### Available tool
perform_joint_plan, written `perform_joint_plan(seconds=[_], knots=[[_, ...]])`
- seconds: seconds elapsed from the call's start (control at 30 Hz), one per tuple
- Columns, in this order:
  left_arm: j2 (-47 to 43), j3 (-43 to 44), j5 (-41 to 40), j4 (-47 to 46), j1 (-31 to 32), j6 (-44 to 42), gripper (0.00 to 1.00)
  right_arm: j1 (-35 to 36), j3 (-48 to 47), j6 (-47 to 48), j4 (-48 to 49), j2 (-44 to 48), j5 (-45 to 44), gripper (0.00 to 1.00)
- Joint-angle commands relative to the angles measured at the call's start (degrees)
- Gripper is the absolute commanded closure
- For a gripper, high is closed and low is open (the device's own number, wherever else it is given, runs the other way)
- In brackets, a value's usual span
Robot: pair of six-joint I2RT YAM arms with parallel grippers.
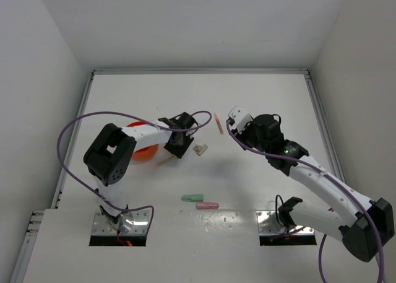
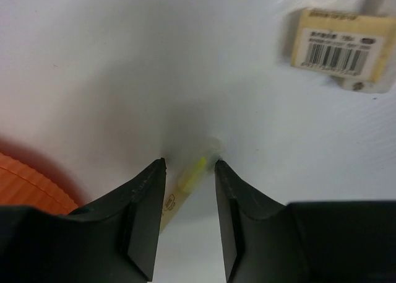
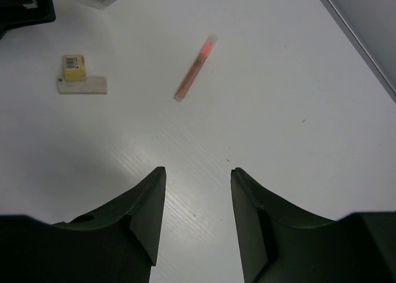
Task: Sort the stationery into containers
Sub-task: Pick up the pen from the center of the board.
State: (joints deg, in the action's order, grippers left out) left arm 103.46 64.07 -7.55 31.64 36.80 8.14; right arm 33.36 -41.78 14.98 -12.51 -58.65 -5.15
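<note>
My left gripper (image 1: pixel 175 152) is low over the table and open, its jaws (image 2: pixel 190 165) standing either side of a pale yellow stick (image 2: pixel 190 179) that lies on the table, with a gap on each side. The stick's end shows in the top view (image 1: pixel 164 161). The round orange tub (image 1: pixel 140 150) is just left of it, partly hidden by the arm; its rim shows in the left wrist view (image 2: pixel 28 184). My right gripper (image 1: pixel 234 123) is open and empty (image 3: pixel 198 171) above bare table. A pink stick (image 3: pixel 195 69) lies ahead of it, as the top view (image 1: pixel 218 123) also shows.
A beige block with a barcode label (image 1: pixel 200 150) lies right of the left gripper (image 2: pixel 337 44) (image 3: pixel 77 75). A green bar (image 1: pixel 192 197) and a pink bar (image 1: pixel 207 205) lie side by side near the front. White walls bound the table at the back and sides.
</note>
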Motion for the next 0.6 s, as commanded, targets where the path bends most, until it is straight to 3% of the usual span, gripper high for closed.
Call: perform_joint_plan(seconds=[0.0, 0.13, 0.27, 0.37, 0.47, 0.5, 0.57], knots=[[1.0, 1.5, 1.7, 0.3, -2.1, -1.1, 0.57, -0.5, 0.0, -0.8, 2.2, 2.1, 0.8, 0.54], [2.7, 1.5, 2.8, 0.3, -2.6, -1.6, 0.62, -0.5, 0.0, -0.8, 2.2, 2.8, 0.8, 0.54], [4.0, 2.0, 4.0, 0.8, -2.6, -1.6, 0.8, -1.0, 0.0, -1.4, 2.2, 3.3, 0.8, 0.54], [0.4, 4.4, 5.4, 0.8, -2.1, -0.9, 0.86, -1.0, 0.0, -1.4, 2.2, 3.8, 0.8, 0.54], [-6.8, 8.6, 6.6, 0.8, -1.0, 1.5, 0.94, -1.0, 0.6, -1.4, 2.8, 3.8, 0.1, 0.63], [-9.0, 9.7, 5.5, 0.8, -1.0, 2.4, 1.0, -1.0, 0.6, -1.4, 2.8, 3.8, -0.6, 0.76], [-15.8, 10.4, 1.9, -0.9, -2.4, 6.3, 1.0, -1.0, 1.1, -2.1, 4.0, 4.3, -1.5, 0.77]])
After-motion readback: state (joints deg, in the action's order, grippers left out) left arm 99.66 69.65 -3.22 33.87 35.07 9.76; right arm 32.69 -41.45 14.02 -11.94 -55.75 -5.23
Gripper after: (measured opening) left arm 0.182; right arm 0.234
